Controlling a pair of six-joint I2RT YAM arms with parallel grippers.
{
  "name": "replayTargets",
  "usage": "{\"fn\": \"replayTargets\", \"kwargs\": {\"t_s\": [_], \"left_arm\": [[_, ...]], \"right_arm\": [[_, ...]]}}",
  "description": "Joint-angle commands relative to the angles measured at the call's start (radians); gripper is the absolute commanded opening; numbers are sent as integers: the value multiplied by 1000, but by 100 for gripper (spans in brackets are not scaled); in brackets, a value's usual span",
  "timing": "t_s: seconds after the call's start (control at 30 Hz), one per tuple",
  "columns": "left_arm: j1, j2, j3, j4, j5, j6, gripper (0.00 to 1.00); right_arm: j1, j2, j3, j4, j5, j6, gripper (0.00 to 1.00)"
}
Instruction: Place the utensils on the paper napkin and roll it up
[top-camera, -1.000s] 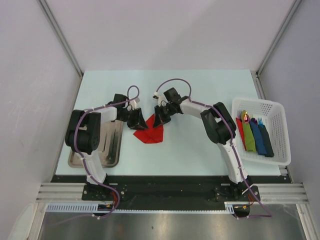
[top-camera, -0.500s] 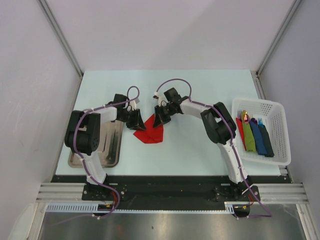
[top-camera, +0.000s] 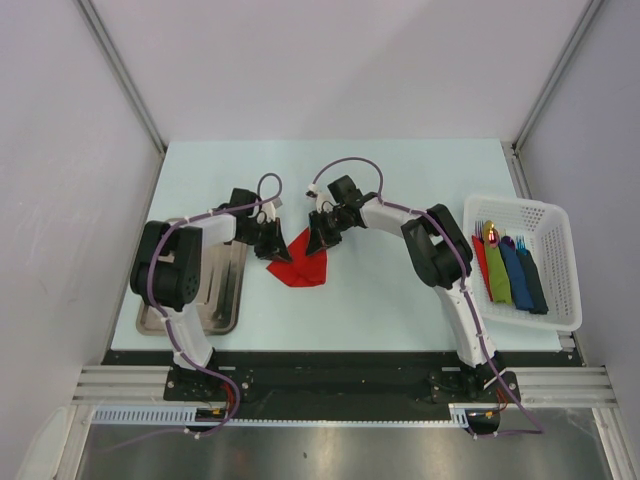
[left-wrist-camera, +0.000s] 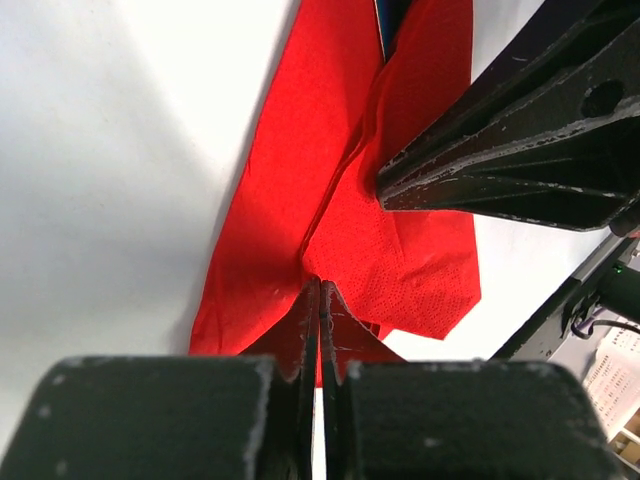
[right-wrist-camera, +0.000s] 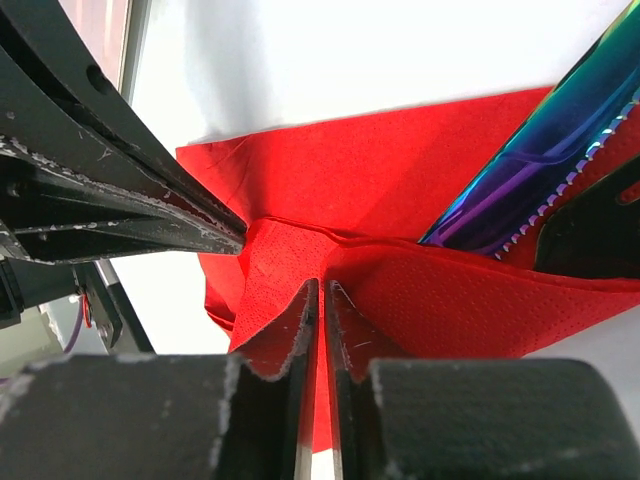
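Observation:
The red paper napkin (top-camera: 300, 264) lies crumpled on the table between both grippers. It is folded over the utensils. My left gripper (top-camera: 272, 241) is shut, pinching the napkin's left edge (left-wrist-camera: 330, 230), with its jaws closed on a red fold (left-wrist-camera: 319, 283). My right gripper (top-camera: 320, 238) is shut on a fold of the napkin's far right part (right-wrist-camera: 321, 285). An iridescent blue-purple serrated knife (right-wrist-camera: 530, 165) and a dark utensil piece (right-wrist-camera: 590, 225) stick out from under the red fold (right-wrist-camera: 450, 290). The other utensils are hidden.
A white basket (top-camera: 548, 212) at the right edge holds a red, a green (top-camera: 497, 275), a blue (top-camera: 515, 272) and a dark napkin roll with cutlery. A metal tray (top-camera: 218, 300) lies under the left arm. The right gripper's fingers (left-wrist-camera: 520, 150) show close in the left wrist view.
My left gripper has turned slightly at the napkin's left edge. The right arm and the napkin look the same.

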Motion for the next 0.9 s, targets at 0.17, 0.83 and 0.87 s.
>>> {"fn": "replayTargets", "kwargs": {"t_s": [0.17, 0.83, 0.87], "left_arm": [[-4, -88, -23, -25, -6, 12, 0], [10, -118, -66, 37, 19, -41, 16], [11, -124, -68, 40, 17, -42, 22]], "right_arm": [[-2, -24, -25, -42, 25, 2, 16], [10, -18, -36, -49, 29, -22, 18], [10, -18, -39, -49, 34, -24, 17]]}}
